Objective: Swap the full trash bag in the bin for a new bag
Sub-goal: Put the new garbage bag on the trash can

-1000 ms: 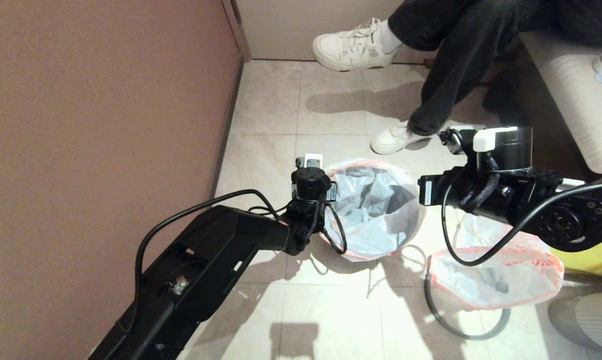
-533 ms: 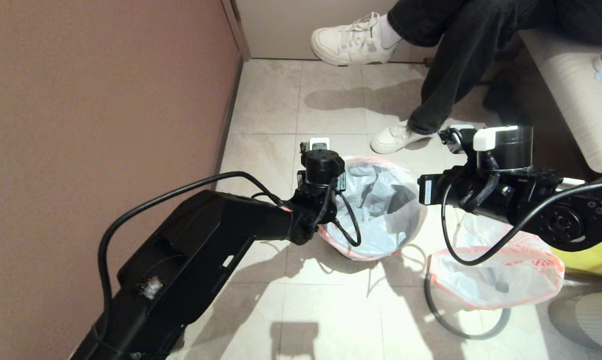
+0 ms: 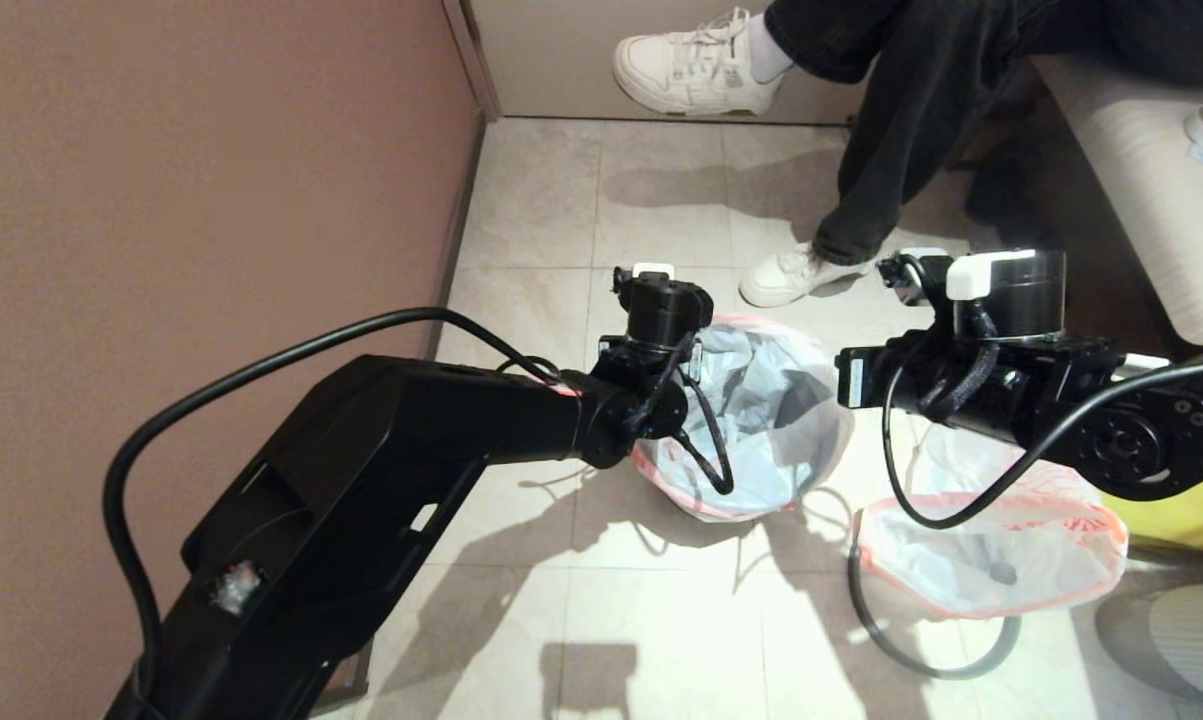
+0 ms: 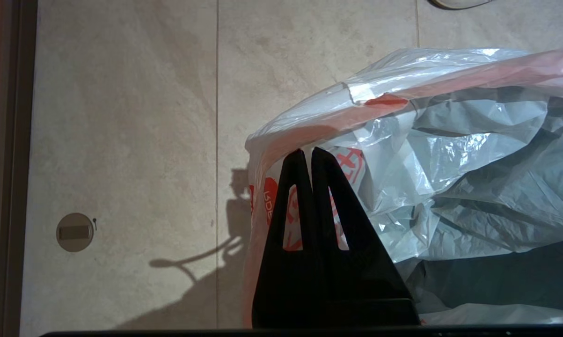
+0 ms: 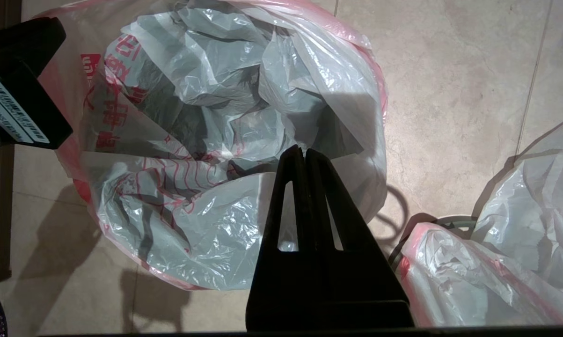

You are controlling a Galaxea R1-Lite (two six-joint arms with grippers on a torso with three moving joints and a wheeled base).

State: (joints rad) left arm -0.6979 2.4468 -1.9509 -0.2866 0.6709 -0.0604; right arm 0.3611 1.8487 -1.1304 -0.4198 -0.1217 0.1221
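Head view: the left gripper hangs over the near-wall edge of the bin, which is lined with the new bag, its pink-red rim folded out over the hoop. The right gripper sits just beside the bin's opposite edge; below it the full trash bag lies on the floor tiles, a dark rigid ring lying around its base. A seated person's white shoes rest beyond both grippers. Left wrist view: the left gripper has its fingers pressed together, holding nothing, tips above the new bag just inside its pink rim; a round floor plate lies well off to the wall side. Right wrist view: the right gripper is likewise closed and empty, tips above the crumpled film of the new bag; the full trash bag lies just beside it.
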